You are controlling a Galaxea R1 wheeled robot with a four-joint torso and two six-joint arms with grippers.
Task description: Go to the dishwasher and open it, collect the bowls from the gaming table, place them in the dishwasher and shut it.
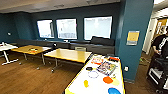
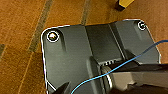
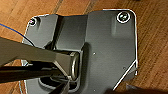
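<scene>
Grippers: both wrist cams over wood floor [image 2: 22, 30]; fingers' state can't tell.
Gaming table [image 1: 77, 83]: nearest, lower right, white top, yellow sides.
Bowls: 3 on it – orange [image 1: 107, 80], yellow [image 1: 115, 81], pale w/ bluish rim [image 1: 93, 74].
Game boxes: 2, far end [image 1: 106, 68].
Person [image 1: 160, 45]: right edge.

White top and yellow edging on the gaming table [image 1: 82, 83]. On it sit an orange bowl [image 1: 107, 80], a yellow bowl [image 1: 115, 81], a pale bowl [image 1: 93, 74] with a bluish rim, a blue disc [image 1: 114, 91] and a multicoloured box [image 1: 106, 68]. Teal walls [image 1: 136, 15], brown wood floor [image 1: 27, 77], yellow-topped tables [image 1: 68, 55].
</scene>
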